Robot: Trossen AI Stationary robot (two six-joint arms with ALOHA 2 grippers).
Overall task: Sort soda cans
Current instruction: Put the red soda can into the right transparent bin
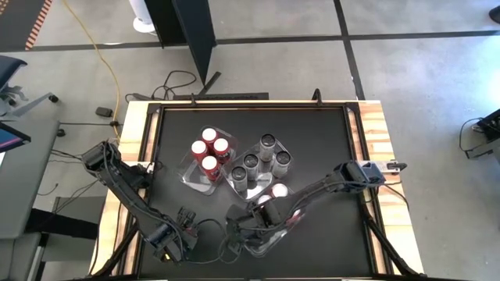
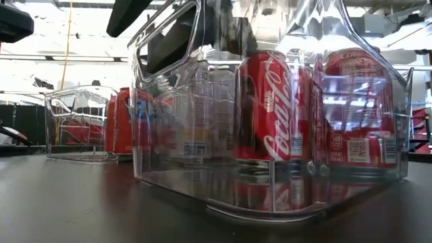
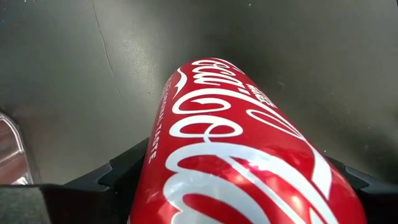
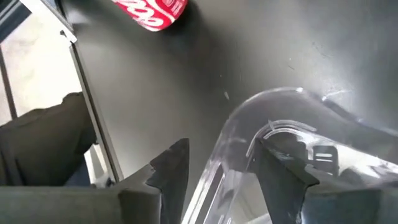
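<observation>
My left gripper (image 1: 168, 238) stands near the table's front left, shut on a red soda can (image 3: 249, 143). That can's lower end (image 4: 158, 12) also shows in the right wrist view. A clear tray (image 1: 269, 234) at the front centre holds red cans (image 2: 270, 108). My right gripper (image 4: 227, 168) is open at this tray's left end. One finger (image 4: 171, 168) stands outside the tray's clear end wall (image 4: 249, 124). The other (image 4: 280, 168) shows through the wall. Whether either touches it I cannot tell. My left gripper pinches the red can by its round side (image 3: 155, 174) between its two fingers (image 3: 118, 177), one on each side. The fingers come from above, pointing down. The can runs lengthwise away from them toward the table. Whether its lower end rests on the table I cannot tell.
Farther back stand two more clear trays, one with red cans (image 1: 209, 152), one with silver-grey, dark-topped cans (image 1: 262, 160). Loose cables (image 1: 187, 218) lie beside my left gripper. Bare black tabletop (image 1: 328, 133) lies at the right and far side, bounded by the wooden rim (image 1: 133, 125).
</observation>
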